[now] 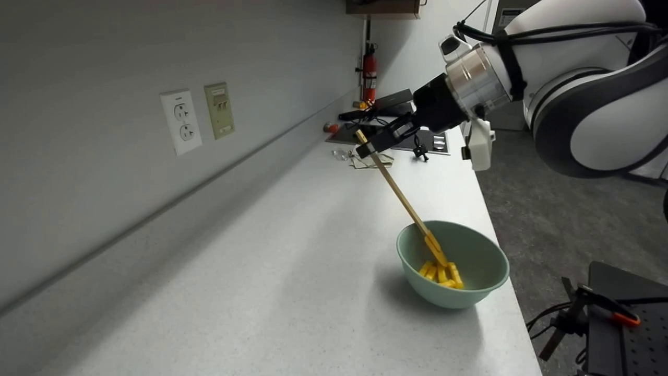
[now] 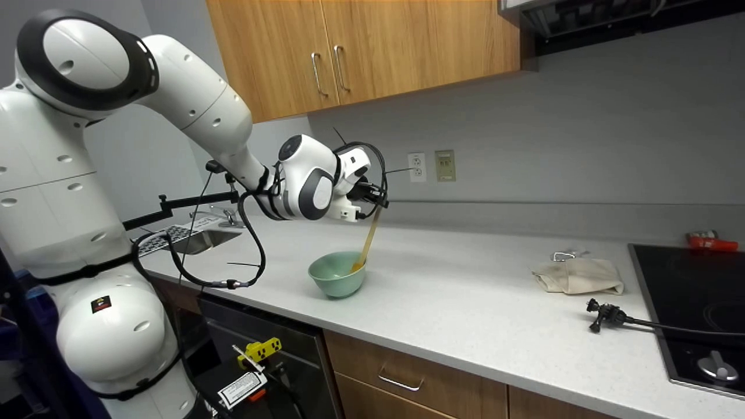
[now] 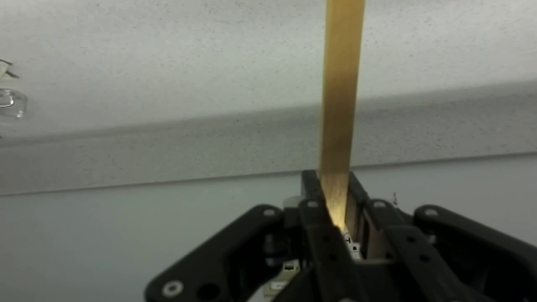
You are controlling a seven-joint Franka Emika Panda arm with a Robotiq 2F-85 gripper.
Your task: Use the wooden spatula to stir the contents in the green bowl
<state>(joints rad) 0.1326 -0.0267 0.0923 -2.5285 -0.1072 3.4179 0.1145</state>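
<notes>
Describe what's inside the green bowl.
In an exterior view, the green bowl holds yellow pieces, with the wooden spatula reaching down to them. The bowl's floor beneath the pieces is covered; whether the spatula touches it cannot be seen.

Wooden cabinets (image 2: 401, 49) hang on the grey wall (image 2: 611, 134), above a long white counter (image 2: 460, 279) (it has fine specks). Beside this counter, the floor (image 1: 529, 224) is dark grey and looks mottled.

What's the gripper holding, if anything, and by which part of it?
The gripper holds the wooden spatula near the upper end of its handle; the lower end is in the green bowl.
</notes>
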